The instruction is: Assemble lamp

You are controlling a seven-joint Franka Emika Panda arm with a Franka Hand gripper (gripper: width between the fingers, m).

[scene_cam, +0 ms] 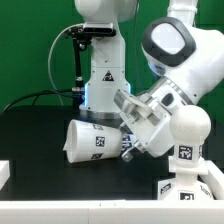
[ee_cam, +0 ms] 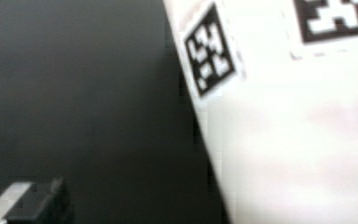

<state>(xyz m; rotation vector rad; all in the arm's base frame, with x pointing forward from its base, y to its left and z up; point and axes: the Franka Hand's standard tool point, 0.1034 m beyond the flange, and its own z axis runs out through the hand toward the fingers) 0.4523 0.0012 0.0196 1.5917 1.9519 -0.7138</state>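
The white tapered shade (scene_cam: 88,138) lies on its side on the black table, wide mouth toward the exterior view's left. My gripper (scene_cam: 126,147) reaches down at its narrow end. In the wrist view the shade (ee_cam: 291,130) fills one side with two tags, close to the camera. One dark finger (ee_cam: 25,200) shows far out at the edge, apart from the shade; the other finger is hidden. The jaws look spread wide. The round-headed bulb (scene_cam: 185,140) stands upright on the square base (scene_cam: 190,188) at the front, on the exterior view's right.
The robot's own white pedestal (scene_cam: 103,75) stands at the back middle, with black cables to its left. A white block (scene_cam: 3,173) sits at the exterior view's left edge. A white strip (scene_cam: 90,212) runs along the table's front.
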